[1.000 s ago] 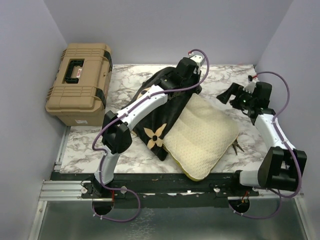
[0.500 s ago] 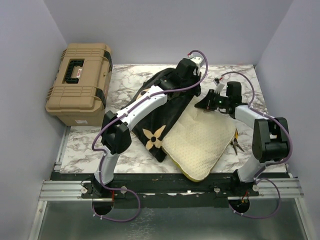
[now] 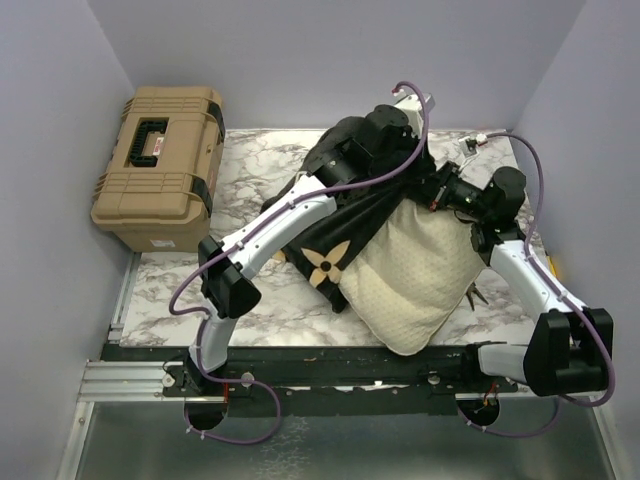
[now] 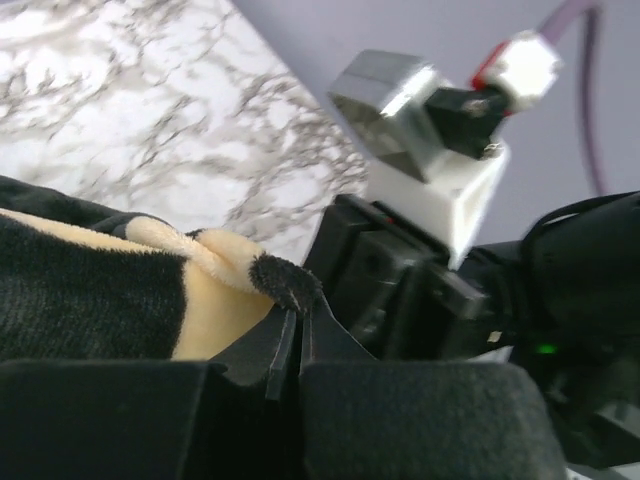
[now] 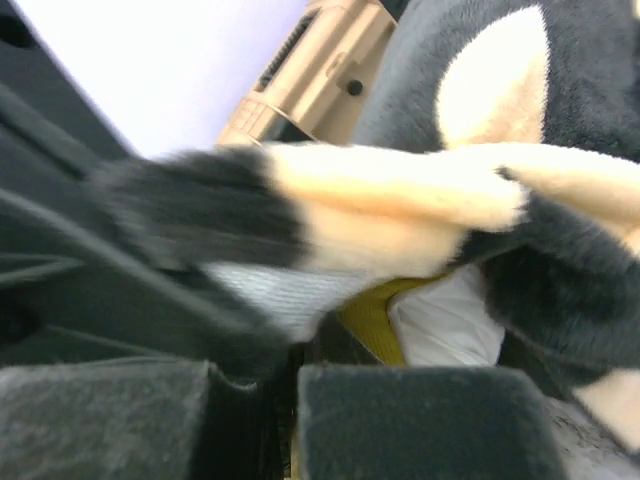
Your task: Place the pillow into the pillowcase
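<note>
From above, the pillow (image 3: 425,275), a quilted cream cushion, slopes from 6 o'clock on the marble table (image 3: 260,165) up toward 1 o'clock. Its left flank is tucked under the pillowcase (image 3: 345,225), black plush with tan flowers. The left gripper (image 3: 418,160) and right gripper (image 3: 440,188) meet at the sack's raised mouth. A tan hard toolbox (image 3: 160,165) sits at 10 o'clock, well apart.

The left wrist view shows the left gripper (image 4: 290,335) clamped on a black tuft of the pillowcase (image 4: 110,290).

In the right wrist view, the right gripper (image 5: 288,395) has its jaws closed. The pillowcase (image 5: 400,200) rim lies right at them, but blur hides what they pinch. The pillow (image 5: 440,325) and its yellow band sit under that rim.
</note>
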### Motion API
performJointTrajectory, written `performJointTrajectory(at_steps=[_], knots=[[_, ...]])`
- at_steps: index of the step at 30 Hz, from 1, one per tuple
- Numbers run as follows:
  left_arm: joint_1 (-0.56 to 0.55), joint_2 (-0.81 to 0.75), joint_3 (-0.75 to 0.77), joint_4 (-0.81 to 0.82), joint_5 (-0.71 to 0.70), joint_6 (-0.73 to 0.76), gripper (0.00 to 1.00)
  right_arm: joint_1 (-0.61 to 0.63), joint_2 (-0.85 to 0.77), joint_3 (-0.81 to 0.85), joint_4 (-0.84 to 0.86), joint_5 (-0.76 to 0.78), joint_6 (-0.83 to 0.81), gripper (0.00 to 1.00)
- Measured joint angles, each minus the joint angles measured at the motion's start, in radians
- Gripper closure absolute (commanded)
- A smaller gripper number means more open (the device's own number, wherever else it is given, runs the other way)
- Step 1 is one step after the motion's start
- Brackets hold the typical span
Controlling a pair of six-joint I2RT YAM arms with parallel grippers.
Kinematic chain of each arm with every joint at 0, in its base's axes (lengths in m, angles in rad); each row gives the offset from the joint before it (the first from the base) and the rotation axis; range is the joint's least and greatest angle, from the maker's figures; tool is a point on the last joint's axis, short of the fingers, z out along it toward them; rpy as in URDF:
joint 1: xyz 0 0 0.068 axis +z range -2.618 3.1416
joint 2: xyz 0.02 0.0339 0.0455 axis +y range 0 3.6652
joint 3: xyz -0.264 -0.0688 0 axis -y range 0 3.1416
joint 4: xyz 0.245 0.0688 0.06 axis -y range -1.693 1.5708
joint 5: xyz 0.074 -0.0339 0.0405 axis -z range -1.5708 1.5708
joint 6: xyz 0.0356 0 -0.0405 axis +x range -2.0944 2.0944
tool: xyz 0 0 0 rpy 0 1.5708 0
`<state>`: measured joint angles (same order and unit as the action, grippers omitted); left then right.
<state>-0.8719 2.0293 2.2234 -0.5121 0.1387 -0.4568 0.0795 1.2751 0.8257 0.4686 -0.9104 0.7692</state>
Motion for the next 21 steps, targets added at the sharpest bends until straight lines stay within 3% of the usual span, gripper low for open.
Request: performJointTrajectory(at_steps=[9,21], knots=[[-0.126,-0.014,0.102,0.019,-0.039,-0.083,1.00,-0.010,-0.027,-0.064,0.277,0.064,0.259,1.00],[-0.275,-0.198,-0.142,0.149,-0.242,-0.145,1.00,-0.079,-0.051,-0.081,0.486,0.133,0.462,1.00]])
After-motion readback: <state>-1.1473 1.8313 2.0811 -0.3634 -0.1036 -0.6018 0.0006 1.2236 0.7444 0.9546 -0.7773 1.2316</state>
